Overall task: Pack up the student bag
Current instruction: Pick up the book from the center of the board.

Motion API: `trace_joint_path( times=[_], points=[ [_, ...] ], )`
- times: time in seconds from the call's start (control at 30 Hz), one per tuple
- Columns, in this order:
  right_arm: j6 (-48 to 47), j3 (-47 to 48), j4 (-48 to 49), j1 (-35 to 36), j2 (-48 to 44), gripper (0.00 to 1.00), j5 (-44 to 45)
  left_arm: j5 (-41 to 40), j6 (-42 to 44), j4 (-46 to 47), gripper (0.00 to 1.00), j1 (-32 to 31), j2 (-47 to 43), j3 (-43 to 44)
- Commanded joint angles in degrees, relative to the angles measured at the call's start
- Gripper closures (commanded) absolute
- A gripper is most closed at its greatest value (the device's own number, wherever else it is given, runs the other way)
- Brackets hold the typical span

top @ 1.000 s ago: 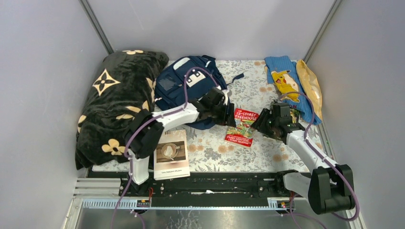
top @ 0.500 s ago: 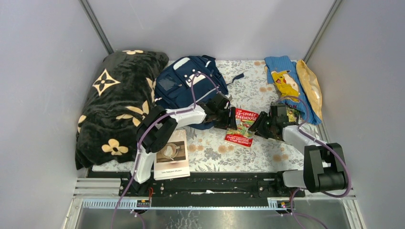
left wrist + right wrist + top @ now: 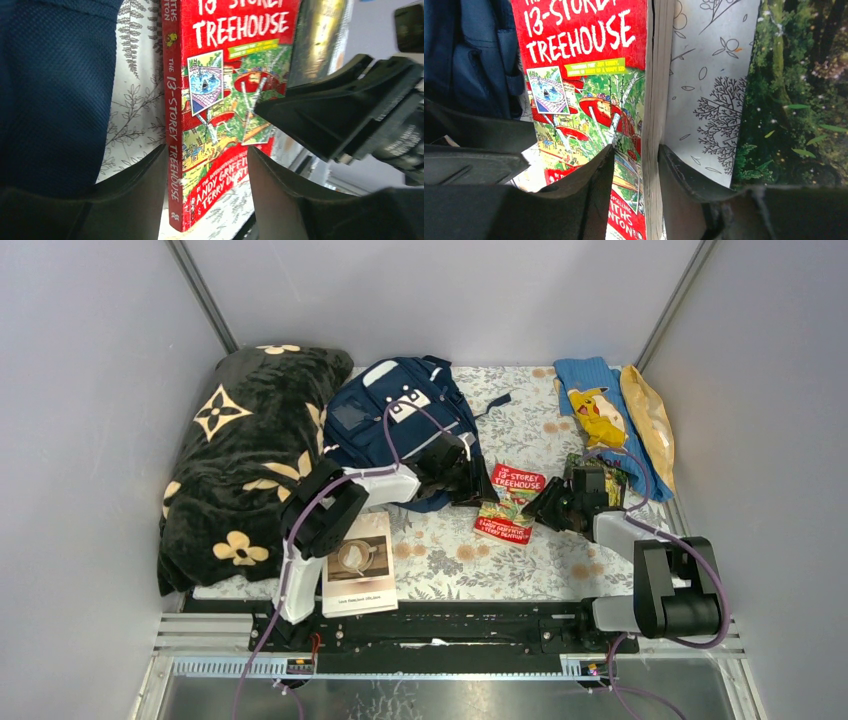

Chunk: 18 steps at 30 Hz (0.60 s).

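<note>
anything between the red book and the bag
Only the left gripper: it sits over the bag's near edge, its fingers either side of the book's spine. Otherwise just bare floral cloth lies between them. The right gripper is closing on the book's page edge.

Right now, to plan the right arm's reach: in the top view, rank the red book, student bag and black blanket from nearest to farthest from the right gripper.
1. red book: at the right gripper itself, just to its left.
2. student bag: farther left and back.
3. black blanket: far left.
</note>
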Motion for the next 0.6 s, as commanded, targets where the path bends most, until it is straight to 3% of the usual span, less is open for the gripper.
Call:
trace_joint_path(
  times=[0.0, 0.13, 0.37, 0.5, 0.57],
  points=[
    [2.7, -2.3, 3.8, 1.5, 3.3, 0.63, -7.3, 10.4, -10.8, 22.3, 0.38, -2.0, -4.5, -2.4],
    [4.5, -3.2, 5.2, 1.4, 3.7, 0.98, -7.7, 11.2, -12.7, 25.6, 0.39, -2.0, -5.3, -3.9],
    [4.7, -3.5, 3.8, 1.4, -4.2, 1.0, -8.4, 3.0, 1.0, 3.2, 0.38, -1.8, -5.7, 1.3],
    [-0.4, 1.9, -3.2, 1.4, -12.4, 1.0, -9.0, 10.3, -0.6, 7.0, 0.38, 0.9, -9.8, -4.0],
    [-4.0, 5.3, -8.2, 1.4, -15.8, 1.0, -8.5, 10.8, 1.5, 4.7, 0.36, 2.0, -13.6, -6.6]
  ],
)
